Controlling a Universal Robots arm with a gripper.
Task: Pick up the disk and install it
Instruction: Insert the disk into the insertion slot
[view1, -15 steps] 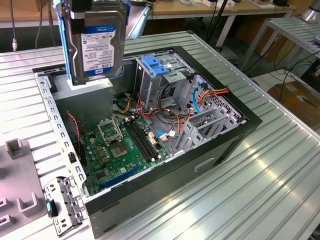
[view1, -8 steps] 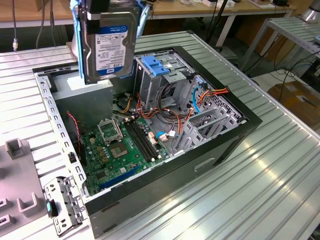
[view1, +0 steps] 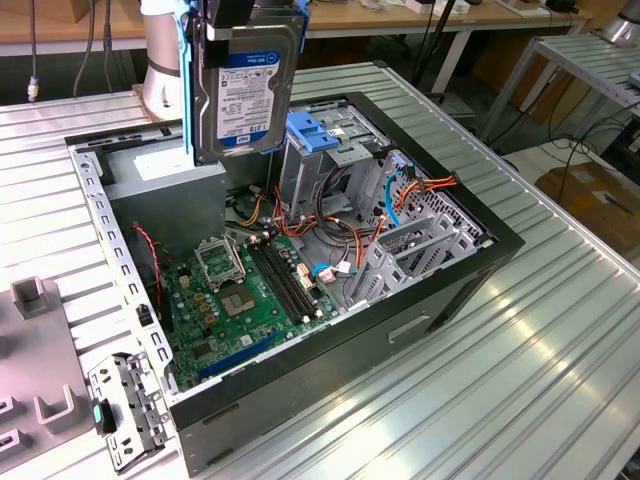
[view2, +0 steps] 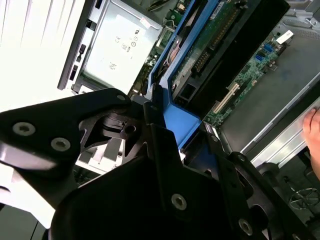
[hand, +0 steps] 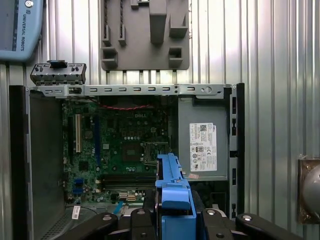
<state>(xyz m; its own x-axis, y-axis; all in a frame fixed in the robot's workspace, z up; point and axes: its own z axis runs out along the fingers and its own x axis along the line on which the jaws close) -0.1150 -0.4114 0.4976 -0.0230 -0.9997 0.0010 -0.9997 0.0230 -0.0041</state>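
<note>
Holding the disk (view1: 245, 95) upright above an open computer case (view1: 480, 250) on a ribbed metal desk (view1: 520, 380)
Gripping it from above with fingers (hand: 145, 225) closed on either side of its blue carrier frame (hand: 172, 195); raised clear of the case, near the corner with the grey power supply (hand: 202, 145) and to the exterior view's left of the drive cage (view1: 300, 175) topped by a light-blue latch plate (view1: 312, 128); beneath, a green motherboard (view1: 250, 290) flat on the case floor

Black end effector (hand: 174, 216) studded with silver screws (view2: 179, 201), on a pale grey arm (view1: 158, 75).
</note>
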